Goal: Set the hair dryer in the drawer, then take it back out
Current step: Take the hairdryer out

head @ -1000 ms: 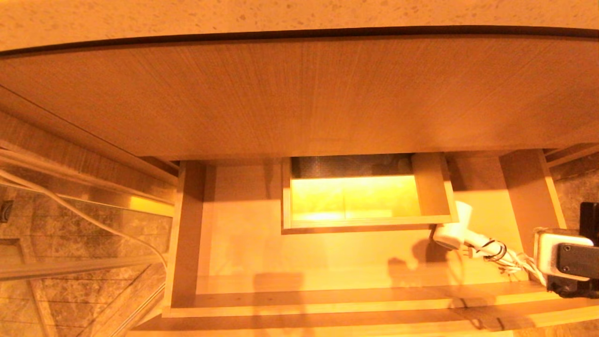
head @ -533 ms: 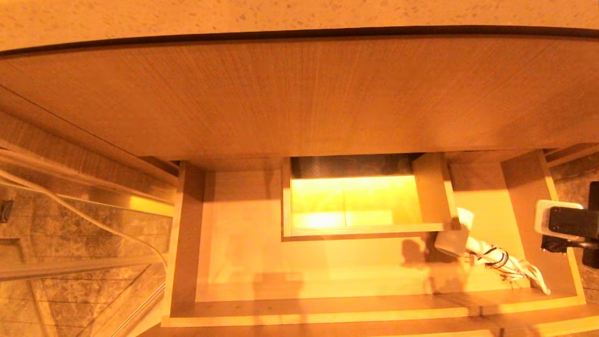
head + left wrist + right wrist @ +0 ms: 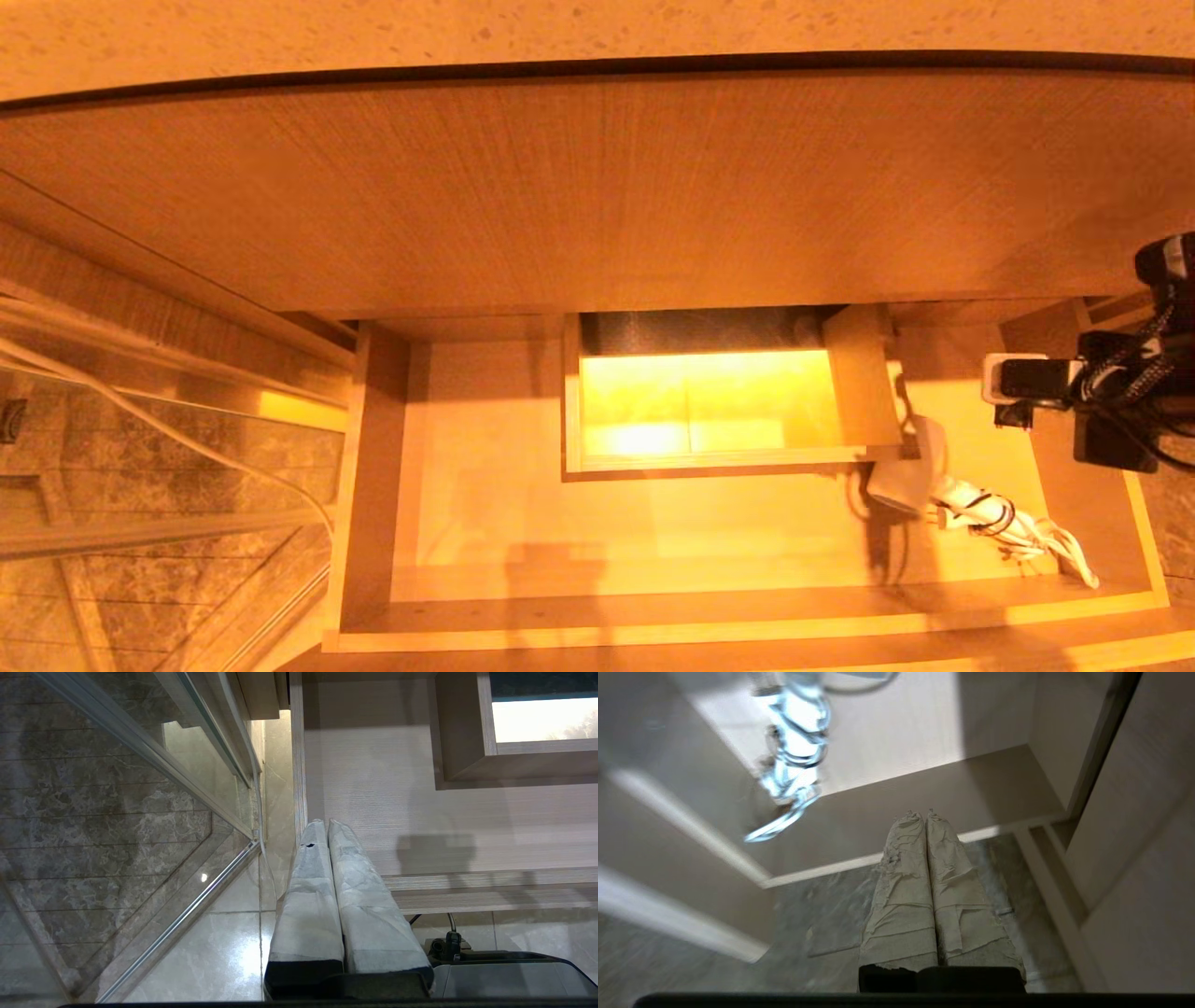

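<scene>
The white hair dryer (image 3: 907,474) lies inside the open wood-grain drawer (image 3: 485,523), at its right, against the corner of the boxed cut-out (image 3: 868,392). Its bundled cord (image 3: 1013,537) trails toward the drawer's near right corner and shows blurred in the right wrist view (image 3: 794,760). My right gripper (image 3: 1001,385) hovers over the drawer's right side, behind and to the right of the dryer, apart from it. Its taped fingers (image 3: 906,858) are pressed together on nothing. My left gripper (image 3: 325,822) is shut and empty by the drawer's left wall (image 3: 298,765), outside the head view.
A tall wood-grain panel (image 3: 597,187) under a speckled counter (image 3: 597,28) rises behind the drawer. A glass partition with a metal rail (image 3: 140,532) and a loose white cable (image 3: 187,439) stand at the left. Tiled floor (image 3: 187,952) lies below.
My right gripper has drawn back from the drawer's near right corner to further back along its right side. The drawer front sits slightly nearer; the dryer stays inside.
</scene>
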